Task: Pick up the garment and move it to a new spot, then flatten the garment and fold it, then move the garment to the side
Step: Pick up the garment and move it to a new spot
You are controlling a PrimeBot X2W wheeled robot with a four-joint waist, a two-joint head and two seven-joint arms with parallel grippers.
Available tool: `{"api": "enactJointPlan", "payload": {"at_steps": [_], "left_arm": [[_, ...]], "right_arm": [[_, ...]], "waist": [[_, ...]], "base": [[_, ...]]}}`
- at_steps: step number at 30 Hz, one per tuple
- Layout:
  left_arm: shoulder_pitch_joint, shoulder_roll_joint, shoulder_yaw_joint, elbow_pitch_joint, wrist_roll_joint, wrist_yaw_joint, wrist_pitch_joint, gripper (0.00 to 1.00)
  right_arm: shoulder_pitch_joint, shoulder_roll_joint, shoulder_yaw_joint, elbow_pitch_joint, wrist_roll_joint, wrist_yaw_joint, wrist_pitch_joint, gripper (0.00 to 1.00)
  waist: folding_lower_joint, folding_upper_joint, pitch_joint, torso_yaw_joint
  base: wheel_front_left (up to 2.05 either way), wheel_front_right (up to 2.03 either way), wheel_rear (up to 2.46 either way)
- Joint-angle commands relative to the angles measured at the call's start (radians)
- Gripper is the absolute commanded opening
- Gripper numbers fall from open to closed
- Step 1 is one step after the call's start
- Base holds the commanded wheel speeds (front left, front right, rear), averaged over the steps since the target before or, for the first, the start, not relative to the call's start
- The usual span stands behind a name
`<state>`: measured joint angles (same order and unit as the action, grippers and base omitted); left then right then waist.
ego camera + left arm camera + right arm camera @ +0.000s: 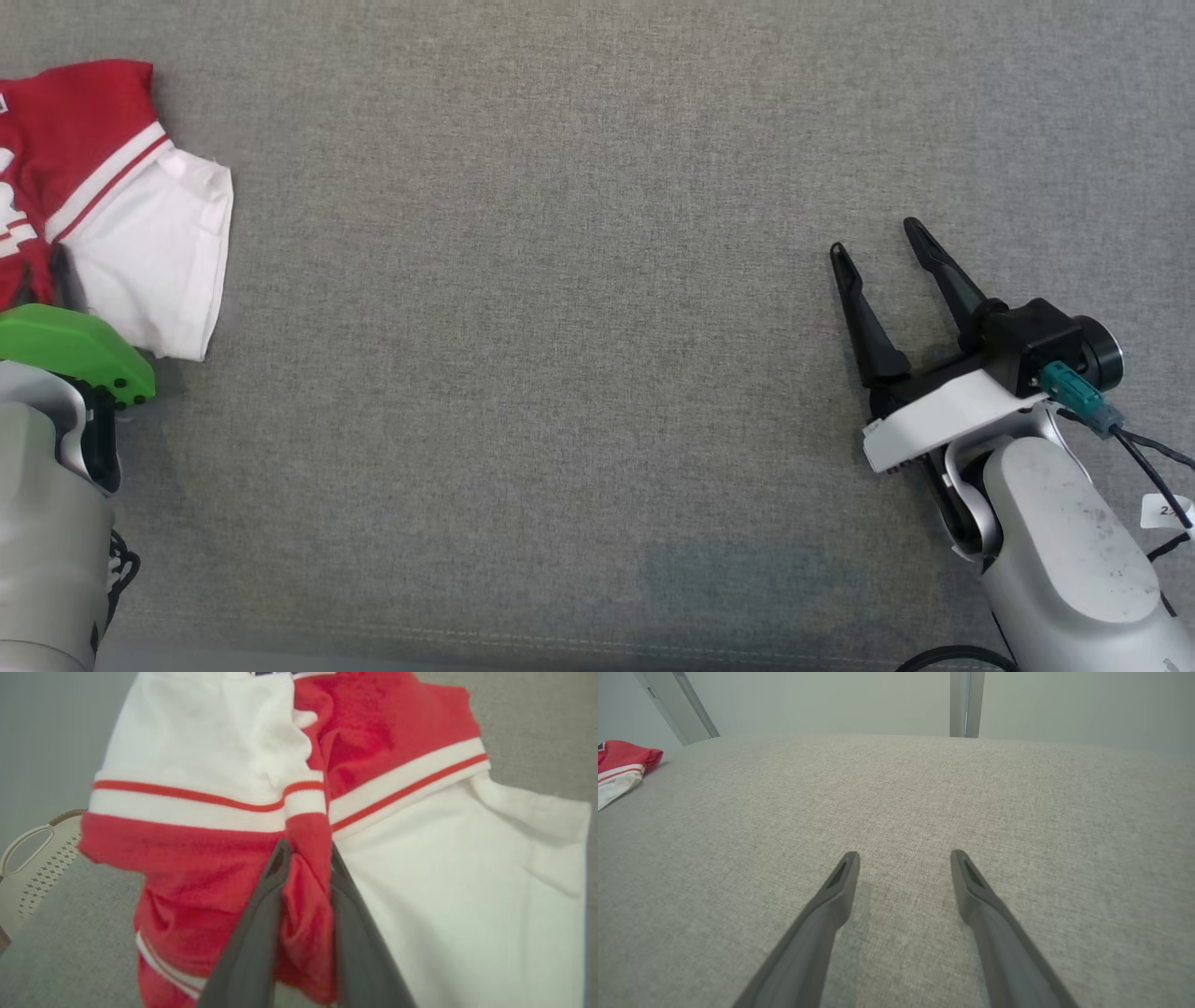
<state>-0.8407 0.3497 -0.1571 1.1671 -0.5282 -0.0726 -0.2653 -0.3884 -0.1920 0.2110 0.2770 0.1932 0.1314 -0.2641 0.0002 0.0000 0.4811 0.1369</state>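
Pinching a red fold of the garment [210, 732]: left end effector [306, 851]; right end effector [874, 237] spread wide over desk [560, 373].

The garment [121, 215] is laid on the tabletop [560, 373], upper left of the head view. The right claw [874, 237] is set at the lower right, well apart. A fold is pinched inside the left claw [307, 847].

Grey woven fabric surface [597, 373], faint seam [560, 642] near front edge. Red-and-white garment [140, 243] lies rumpled on its left side.
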Motion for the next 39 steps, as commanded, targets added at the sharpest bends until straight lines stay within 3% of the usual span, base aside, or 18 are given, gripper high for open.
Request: {"api": "enactJointPlan", "payload": {"at_steps": [1,8,16,26,34,35,36,37,39], "left_arm": [[-0.001,-0.007,0.004,0.016,-0.01,-0.001,0.004,0.0],[0.012,0.01,0.04,-0.144,0.032,0.0,0.002,0.0],[0.073,-0.079,0.012,-0.402,0.129,-0.042,0.002,0.0],[0.174,-0.255,-0.15,-0.559,0.135,-0.059,0.001,0.0],[0.244,-0.291,-0.219,-0.547,0.125,-0.059,0.001,0.0],[0.26,-0.292,-0.221,-0.554,0.127,-0.059,0.001,0.09],[0.272,-0.292,-0.231,-0.56,0.141,-0.059,0.001,0.42],[0.285,-0.292,-0.236,-0.562,0.15,-0.059,0.001,1.0],[0.304,-0.289,-0.209,-0.568,0.162,-0.059,0.001,1.0]], "right_arm": [[0.001,0.007,0.001,0.006,0.001,-0.001,0.0,1.0],[0.008,0.029,-0.005,0.016,0.017,-0.001,0.0,1.0],[0.036,0.074,-0.005,0.037,0.035,-0.002,0.0,1.0],[0.062,0.111,-0.009,0.045,0.05,-0.002,0.0,1.0],[0.076,0.127,-0.007,0.04,0.057,-0.002,0.0,1.0],[0.079,0.127,-0.011,0.041,0.058,-0.002,0.0,1.0],[0.081,0.128,-0.014,0.04,0.059,-0.002,0.0,1.0],[0.082,0.13,-0.015,0.041,0.059,-0.002,0.0,1.0],[0.085,0.132,-0.019,0.044,0.056,-0.002,0.0,1.0]], "waist": [[-0.0002,0.0,-0.011,-0.001],[-0.0002,0.0,-0.063,-0.007],[-0.0002,0.0,-0.145,-0.048],[-0.0002,0.0,-0.194,-0.206],[-0.0002,0.0,-0.194,-0.341],[-0.0002,0.0,-0.196,-0.348],[-0.0002,0.0,-0.197,-0.351],[-0.0002,0.0,-0.2,-0.353],[-0.0002,0.0,-0.207,-0.351]], "base": [[0.0,0.0,0.0],[0.0,0.0,0.0],[0.0,0.0,0.0],[0.0,0.0,0.0],[0.0,0.0,0.0],[0.0,0.0,0.0],[0.0,0.0,0.0],[0.0,0.0,0.0],[0.0,0.0,0.0]]}}
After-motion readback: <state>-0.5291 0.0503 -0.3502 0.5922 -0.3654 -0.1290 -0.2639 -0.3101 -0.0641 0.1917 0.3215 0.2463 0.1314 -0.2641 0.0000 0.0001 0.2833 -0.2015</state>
